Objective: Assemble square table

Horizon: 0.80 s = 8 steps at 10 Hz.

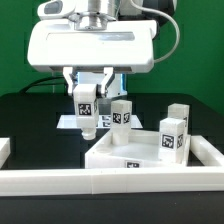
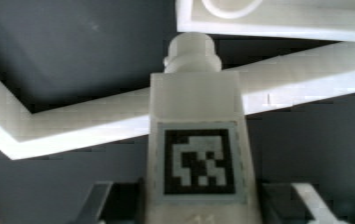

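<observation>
My gripper [image 1: 87,90] hangs at the back centre of the exterior view, shut on a white table leg [image 1: 86,112] that it holds upright with the screw tip down, just above the black table. The square slab [image 1: 135,150] lies to the exterior view's right of that leg. Three more tagged legs [image 1: 122,113] [image 1: 175,131] stand on the slab. In the wrist view the held leg [image 2: 195,110] fills the centre, tag facing the camera, between the fingers [image 2: 121,203] of my gripper [image 2: 200,207]. A white corner with a round hole [image 2: 245,12] lies beyond the tip.
The long white border rail [image 1: 100,182] runs along the front, with an end piece at the exterior view's left [image 1: 4,148]. A white L-shaped band [image 2: 58,125] crosses under the leg in the wrist view; I cannot tell which part it is. A flat white piece [image 1: 66,122] lies behind the held leg.
</observation>
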Tool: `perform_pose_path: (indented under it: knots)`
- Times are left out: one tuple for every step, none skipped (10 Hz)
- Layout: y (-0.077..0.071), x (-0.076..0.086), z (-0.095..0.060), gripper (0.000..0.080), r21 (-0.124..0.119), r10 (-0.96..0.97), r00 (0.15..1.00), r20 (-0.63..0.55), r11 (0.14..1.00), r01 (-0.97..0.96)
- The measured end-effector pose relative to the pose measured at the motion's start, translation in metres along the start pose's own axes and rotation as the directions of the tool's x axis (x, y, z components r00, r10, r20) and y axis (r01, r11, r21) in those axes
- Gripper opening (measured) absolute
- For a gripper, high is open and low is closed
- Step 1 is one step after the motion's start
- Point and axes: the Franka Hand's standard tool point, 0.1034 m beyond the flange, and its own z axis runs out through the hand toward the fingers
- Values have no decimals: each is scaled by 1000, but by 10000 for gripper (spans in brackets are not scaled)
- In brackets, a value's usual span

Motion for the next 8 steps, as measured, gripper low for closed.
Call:
perform_pose_path:
  knots:
    - [-6,-1,0,292,3,-3,1000,-19,1000,3]
    - [-12,-4,1,292,8,-13,1000,-15,1000,13]
    - [-15,-5,3,292,7,-19,1000,-19,1000,20]
    - [-16,-7,6,292,-1,-31,998,-48,1000,31]
    - [-18,-13,11,292,-3,-41,998,-37,999,41]
    - [-18,-14,12,292,-6,-45,998,-43,999,45]
    - [-20,-17,14,292,-12,-55,996,-66,998,55]
    - [-24,-21,16,292,-10,-63,996,-59,998,63]
